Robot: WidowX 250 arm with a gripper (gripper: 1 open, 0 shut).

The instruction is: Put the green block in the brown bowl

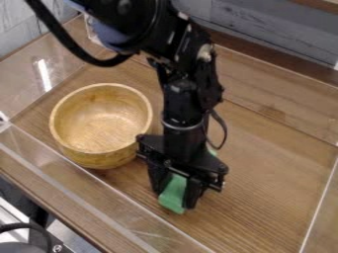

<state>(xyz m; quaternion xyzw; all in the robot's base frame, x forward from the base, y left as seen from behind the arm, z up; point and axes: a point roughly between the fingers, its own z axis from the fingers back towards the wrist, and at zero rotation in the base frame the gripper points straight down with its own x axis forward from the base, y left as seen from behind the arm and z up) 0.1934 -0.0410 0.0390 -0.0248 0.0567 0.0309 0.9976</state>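
Note:
The green block point(175, 196) stands between the fingers of my gripper point(177, 193), near the front edge of the wooden table. The gripper points straight down and is shut on the block; the block's near end shows between the black fingers, and another bit of it shows behind the gripper. I cannot tell whether the block's bottom still touches the table. The brown bowl point(99, 123) sits just left of the gripper, upright and empty, its rim close to the arm's lower housing.
The black arm point(185, 79) rises from the gripper toward the upper left. A clear plastic wall point(79, 203) runs along the table's front and left edges. Bare wooden table point(271, 148) lies to the right of the gripper.

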